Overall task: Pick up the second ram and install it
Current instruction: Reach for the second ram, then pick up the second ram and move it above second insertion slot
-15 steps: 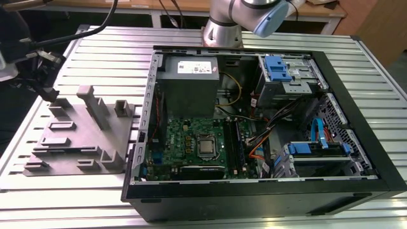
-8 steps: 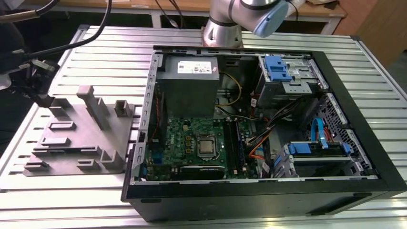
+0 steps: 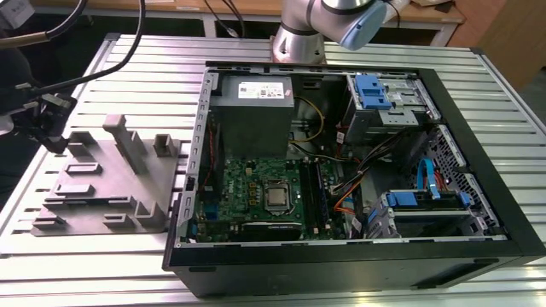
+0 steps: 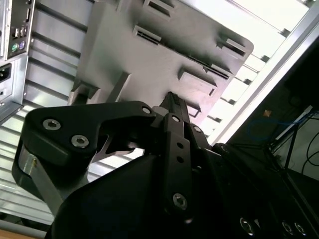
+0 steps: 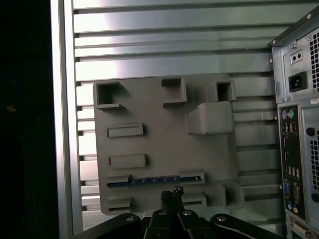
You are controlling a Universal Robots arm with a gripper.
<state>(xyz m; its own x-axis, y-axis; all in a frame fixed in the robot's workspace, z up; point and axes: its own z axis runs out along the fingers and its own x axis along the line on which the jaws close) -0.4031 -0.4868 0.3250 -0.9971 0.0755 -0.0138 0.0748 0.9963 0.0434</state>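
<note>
Hand [image 3: 53, 137] hangs at the exterior view's far left, over the slatted bench [image 3: 85, 275] and just beside the gray parts holder [image 3: 111, 185]. In both wrist views its fingers are pressed together at the tips, pinching nothing [image 5: 172, 191] [image 4: 170, 97]. Second ram [image 5: 149, 180] shows in the first wrist view as a thin blue strip on edge in the holder's long slot, just ahead of the fingertips; can't tell if they touch. The holder's other pockets [image 5: 125, 130] look bare.

To the right of the holder, a small gap away, lies the open PC case [image 3: 477, 249]. Inside, from the exterior view's left: green motherboard [image 3: 247, 192] w/ CPU socket [image 3: 277, 195], gray power supply [image 3: 252, 112] behind it, then blue-tabbed drive cages [image 3: 384, 96]. The arm's base [image 3: 298, 38] stands behind the case.
</note>
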